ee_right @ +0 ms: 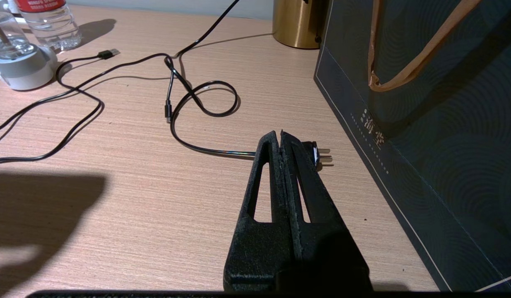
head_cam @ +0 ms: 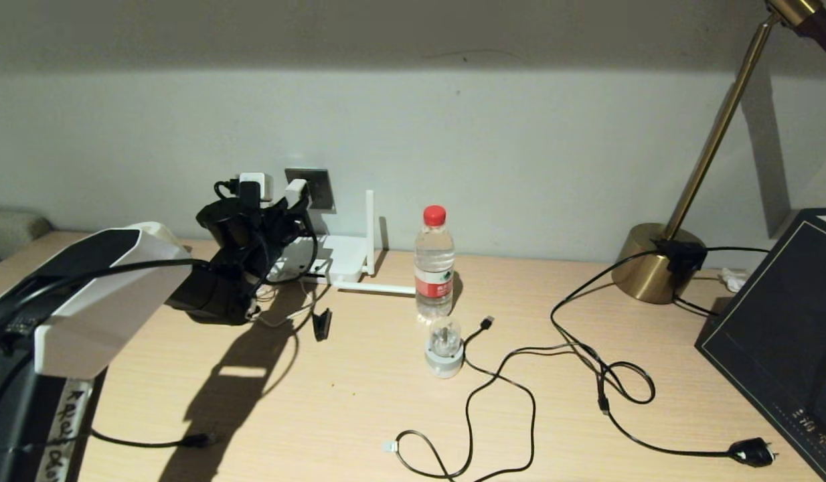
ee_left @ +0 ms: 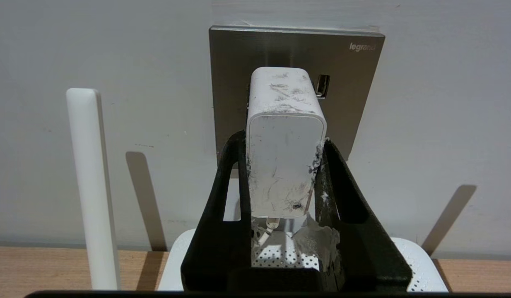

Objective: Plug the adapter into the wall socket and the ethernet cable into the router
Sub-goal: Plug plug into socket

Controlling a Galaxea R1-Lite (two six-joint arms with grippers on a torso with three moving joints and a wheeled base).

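A: Nearest us is the robot's white-and-black left arm, reaching from the near left across the pale wooden desk (head_cam: 359,402) toward the wall. What's its black left end effector (ee_left: 283,145) doing?

B: It's clamped on the small white cube-shaped adapter (ee_left: 285,157), one finger on each flank, pointing level at the wall. The adapter's front end meets the square grey brushed-metal wall socket (ee_left: 346,82); I can't tell whether the pins are fully seated.

A: What could go wrong?

B: I'd judge the grip itself is the risk. If the fingers let go while the plug is only half in, the pull of its thin white cord could tip it out. A skewed push could bend the pins or scrape the plate. Backing away without spreading the fingers would drag it out again.

A: And below?

B: The flat white router (head_cam: 326,258) with thin stick antennas lies right under the socket, against the wall. A dropped adapter would land on it, and a sinking wrist could knock an antenna.

A: Further right?

B: A clear water bottle with a red cap (head_cam: 434,264), then the thin black ethernet cable (head_cam: 500,381) looping over the desk, clear-tipped connector near the front edge, not plugged in. The black right end effector (ee_right: 282,142) hangs parked over the desk's right side, fingers pressed together, holding nothing, just beside a black lamp plug (ee_right: 317,154) and a dark paper bag (ee_right: 437,124).
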